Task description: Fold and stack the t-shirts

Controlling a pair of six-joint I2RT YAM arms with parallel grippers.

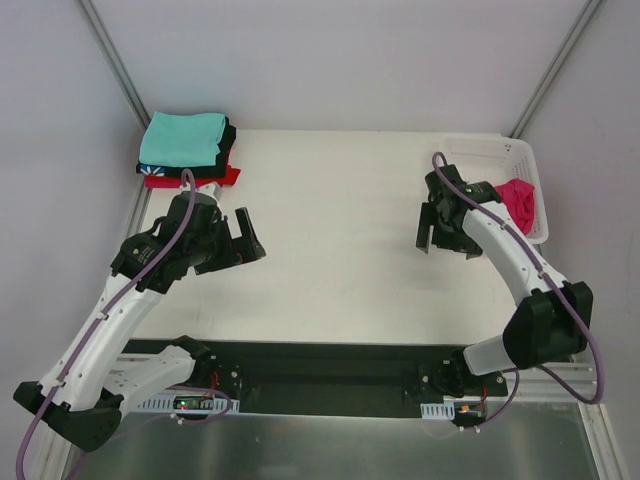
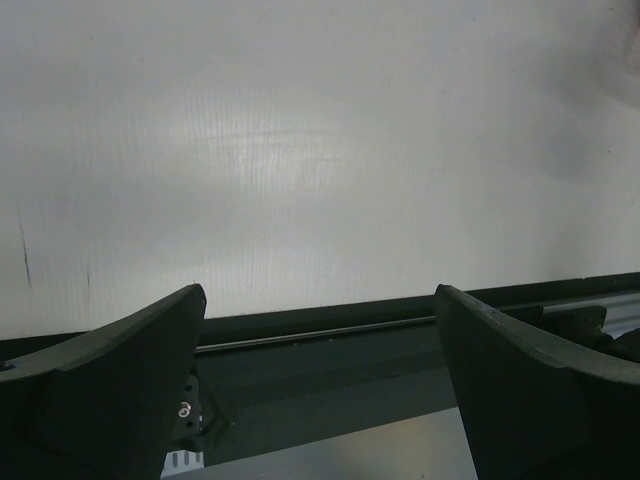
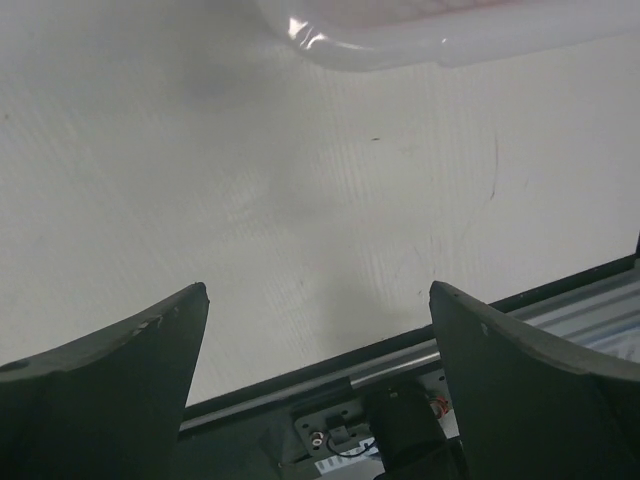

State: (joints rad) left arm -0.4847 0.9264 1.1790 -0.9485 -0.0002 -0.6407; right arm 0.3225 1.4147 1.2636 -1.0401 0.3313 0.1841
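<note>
White counter (image 1: 330, 230), grey walls around, middle bare. Your left fingers (image 1: 247, 232) are spread wide with nothing between them, hovering over the counter. The folded stack (image 1: 187, 158) sits just behind them and to their left in the far corner: teal tee (image 1: 180, 138) on top, black tee (image 1: 229, 135) and red tee (image 1: 195, 180) under. My guess is it's parked there to leave the middle as folding space.

Right fingers (image 1: 427, 228) are also spread and empty. The pink tee (image 1: 517, 200) is near them on their right, bunched in the white basket (image 1: 490, 150), unfolded. I'd send the right fingers there next. It's crumpled, so you could pinch several layers.
</note>
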